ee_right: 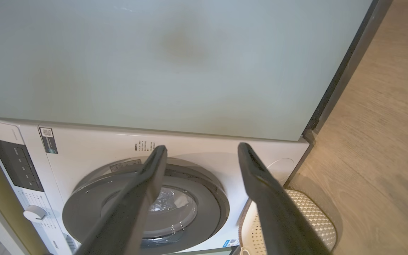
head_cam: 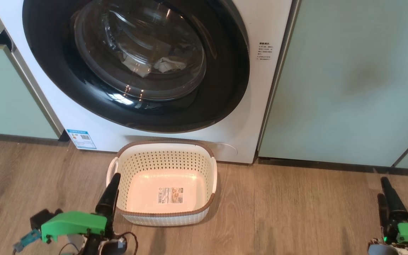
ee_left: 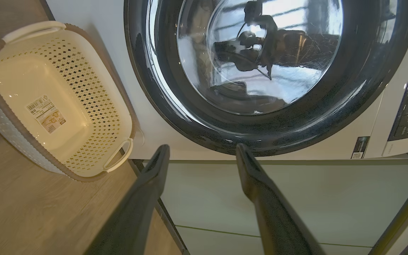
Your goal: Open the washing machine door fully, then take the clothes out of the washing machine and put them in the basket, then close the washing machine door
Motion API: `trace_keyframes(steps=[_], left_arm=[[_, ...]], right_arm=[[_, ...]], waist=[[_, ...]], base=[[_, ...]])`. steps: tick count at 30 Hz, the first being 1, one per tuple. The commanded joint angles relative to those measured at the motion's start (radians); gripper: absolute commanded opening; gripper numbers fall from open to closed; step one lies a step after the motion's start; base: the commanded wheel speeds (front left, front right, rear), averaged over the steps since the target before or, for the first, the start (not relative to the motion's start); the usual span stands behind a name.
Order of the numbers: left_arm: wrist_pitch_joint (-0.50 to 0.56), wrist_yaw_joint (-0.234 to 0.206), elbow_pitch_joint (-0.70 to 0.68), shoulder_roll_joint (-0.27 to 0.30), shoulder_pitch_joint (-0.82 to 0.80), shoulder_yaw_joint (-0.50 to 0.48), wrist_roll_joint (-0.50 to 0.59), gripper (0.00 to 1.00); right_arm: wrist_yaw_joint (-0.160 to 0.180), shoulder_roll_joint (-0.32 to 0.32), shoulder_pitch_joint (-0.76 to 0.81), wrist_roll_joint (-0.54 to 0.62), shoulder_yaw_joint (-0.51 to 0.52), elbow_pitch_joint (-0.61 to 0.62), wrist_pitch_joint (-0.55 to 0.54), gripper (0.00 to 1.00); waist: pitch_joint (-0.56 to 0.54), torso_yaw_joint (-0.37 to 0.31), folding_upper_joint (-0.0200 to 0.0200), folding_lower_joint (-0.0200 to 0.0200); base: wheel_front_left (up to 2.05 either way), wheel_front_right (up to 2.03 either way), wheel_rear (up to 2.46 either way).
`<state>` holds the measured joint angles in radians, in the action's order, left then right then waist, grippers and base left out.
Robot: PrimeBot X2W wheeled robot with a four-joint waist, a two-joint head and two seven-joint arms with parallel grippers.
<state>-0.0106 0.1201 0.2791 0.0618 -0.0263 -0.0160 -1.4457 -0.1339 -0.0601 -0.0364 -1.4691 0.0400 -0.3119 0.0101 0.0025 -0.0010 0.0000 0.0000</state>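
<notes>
Slightly open washing machine door, top cut off; clothes dim behind glass. Empty basket on floor before it; left end effector and right end effector spread wide, holding nothing.

We've got bright, even light here; glare streaks the washing machine door near seven o'clock, the basket throws a soft shadow toward three o'clock, and both wrist views bend at their edges.
</notes>
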Motion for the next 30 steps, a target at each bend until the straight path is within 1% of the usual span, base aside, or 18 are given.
trace_keyframes(steps=[1,7,15,24,27,28,30], left_arm=[[-0.01,0.005,-0.028,0.025,-0.059,-0.011,0.039,1.0],[-0.028,0.005,-0.057,0.012,-0.066,-0.037,0.235,1.0],[-0.052,-0.011,-0.081,0.001,-0.066,-0.039,0.462,1.0],[-0.078,-0.013,-0.091,0.01,-0.071,-0.011,0.656,1.0],[-0.087,-0.017,-0.092,0.016,-0.074,0.001,0.715,1.0],[-0.087,-0.017,-0.092,0.016,-0.074,0.001,0.715,1.0],[-0.093,-0.019,-0.093,0.019,-0.075,0.008,0.749,1.0]], right_arm=[[0.001,-0.022,-0.059,0.032,-0.007,0.034,0.01,1.0],[0.001,-0.012,-0.069,0.194,0.01,0.037,0.028,1.0],[0.001,-0.008,-0.074,0.464,-0.001,0.056,0.052,1.0],[0.002,-0.007,-0.075,0.713,-0.034,0.068,0.079,1.0],[0.002,-0.008,-0.076,0.781,-0.042,0.067,0.087,1.0],[0.002,-0.008,-0.076,0.781,-0.042,0.067,0.087,1.0],[0.002,-0.007,-0.077,0.819,-0.046,0.066,0.093,1.0]], waist=[[0.0,0.0,0.0,0.0],[0.002,0.0,0.0,0.0],[0.003,0.0,0.0,0.0],[0.003,-0.002,0.0,0.0],[0.003,-0.003,0.0,0.0],[0.003,-0.003,0.0,0.0],[0.003,-0.003,0.0,0.0]], base=[[0.0,0.0,0.0],[0.0,0.0,0.0],[0.0,0.0,0.0],[0.0,0.0,0.0],[0.0,0.0,0.0],[0.0,0.0,0.0],[0.0,0.0,0.0]])
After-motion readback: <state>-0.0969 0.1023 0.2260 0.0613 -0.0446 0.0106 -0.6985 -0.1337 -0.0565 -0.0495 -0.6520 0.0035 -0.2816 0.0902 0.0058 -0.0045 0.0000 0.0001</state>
